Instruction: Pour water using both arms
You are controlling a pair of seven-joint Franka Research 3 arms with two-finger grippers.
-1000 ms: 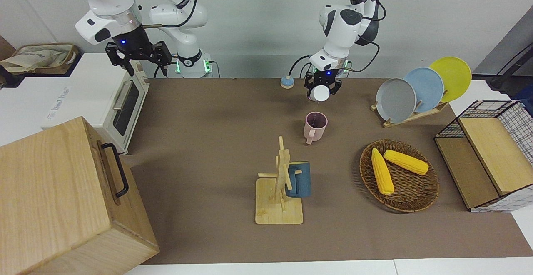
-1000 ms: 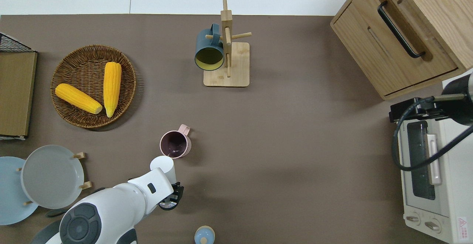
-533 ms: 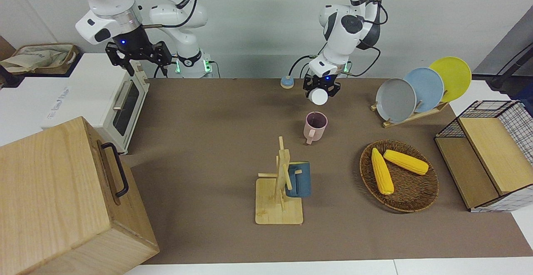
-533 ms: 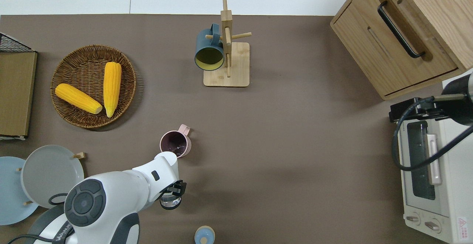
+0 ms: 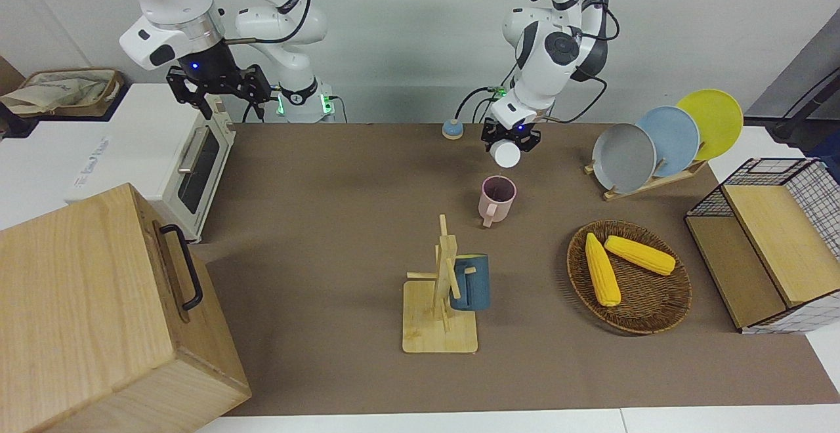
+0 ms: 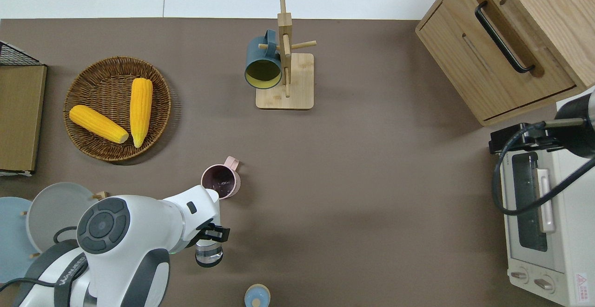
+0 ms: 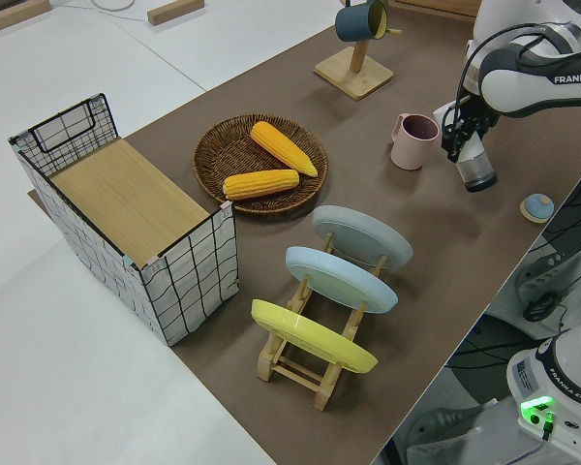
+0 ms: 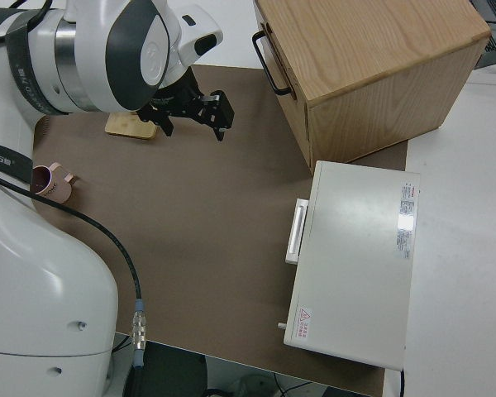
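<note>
front view: the left hand grips a clear bottle with its white base toward the camera, held in the air just nearer the robots than the pink mug that stands on the brown worktop. the right arm is parked, its hand with fingers spread and nothing between them. a small blue cap lies on the worktop near the robots.

overhead view: the left hand is clenched on the bottle, which is over bare worktop between the pink mug and the blue cap. the mug's handle points away from the robots.

left side view: the bottle hangs tilted in the left hand, beside the pink mug and apart from it. the cap lies near it on the worktop.

right side view: the right hand is released, empty.
</note>
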